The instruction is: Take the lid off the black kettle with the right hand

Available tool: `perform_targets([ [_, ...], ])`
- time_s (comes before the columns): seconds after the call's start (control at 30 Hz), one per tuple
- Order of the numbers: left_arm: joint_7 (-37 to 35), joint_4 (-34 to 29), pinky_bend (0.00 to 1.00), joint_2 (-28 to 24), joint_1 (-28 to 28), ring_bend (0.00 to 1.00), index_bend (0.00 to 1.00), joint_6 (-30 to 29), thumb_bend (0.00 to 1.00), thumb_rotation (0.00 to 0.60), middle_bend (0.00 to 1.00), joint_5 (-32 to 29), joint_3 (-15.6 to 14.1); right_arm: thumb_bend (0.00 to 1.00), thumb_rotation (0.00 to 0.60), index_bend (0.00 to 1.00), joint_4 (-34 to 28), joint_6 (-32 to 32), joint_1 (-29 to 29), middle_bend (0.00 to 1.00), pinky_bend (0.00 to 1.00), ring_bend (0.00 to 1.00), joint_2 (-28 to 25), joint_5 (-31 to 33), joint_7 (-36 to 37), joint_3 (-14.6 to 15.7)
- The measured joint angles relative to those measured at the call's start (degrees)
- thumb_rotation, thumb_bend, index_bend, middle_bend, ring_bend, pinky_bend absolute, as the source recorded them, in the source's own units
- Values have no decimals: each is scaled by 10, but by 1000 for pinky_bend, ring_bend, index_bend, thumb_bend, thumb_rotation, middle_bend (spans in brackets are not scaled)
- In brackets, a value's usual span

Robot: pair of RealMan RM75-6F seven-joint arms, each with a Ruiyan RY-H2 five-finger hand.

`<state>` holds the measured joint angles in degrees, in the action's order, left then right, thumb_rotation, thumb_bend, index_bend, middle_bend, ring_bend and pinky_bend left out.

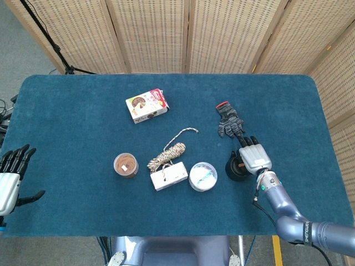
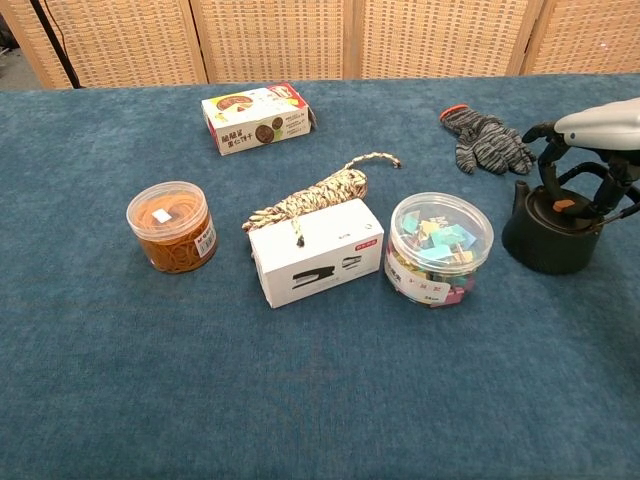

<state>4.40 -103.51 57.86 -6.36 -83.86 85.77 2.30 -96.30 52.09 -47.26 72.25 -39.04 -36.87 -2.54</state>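
Lid not off yet.
Right hand (image 2: 598,150) poised above the kettle (image 2: 551,230), fingers spread around its lid (image 2: 563,206), grasping nothing.

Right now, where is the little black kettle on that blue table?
The black kettle sits at the right side of the table, beside the clear tub of coloured clips, directly under the right hand, with the striped knitted glove behind it.

Clip jar (image 2: 440,247) left of kettle (image 2: 550,238) — glove (image 2: 486,138) behind.
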Motion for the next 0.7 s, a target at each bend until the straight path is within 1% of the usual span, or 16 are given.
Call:
perform_targets([
  [0.2, -2, 0, 0, -1, 0, 0, 0, 0, 23, 600, 0, 0, 0, 382, 600, 528, 4, 0, -1, 0, 0, 0, 5, -1, 5, 3],
  [0.47, -3, 1, 0, -1, 1, 0, 0, -1, 23, 600, 0, 0, 0, 407, 600, 612, 6, 6, -1, 0, 0, 0, 8, -9, 11, 6],
  [0.57, -3, 1, 0, -1, 1, 0, 0, -1, 23, 600, 0, 0, 0, 435, 600, 636, 6, 14, 2, 0, 0, 0, 9, -18, 13, 6],
  [0.7, -3, 0, 0, -1, 0, 0, 0, 0, 23, 600, 0, 0, 0, 444, 600, 651, -1, 25, 5, 0, 0, 0, 5, -30, 17, 5],
])
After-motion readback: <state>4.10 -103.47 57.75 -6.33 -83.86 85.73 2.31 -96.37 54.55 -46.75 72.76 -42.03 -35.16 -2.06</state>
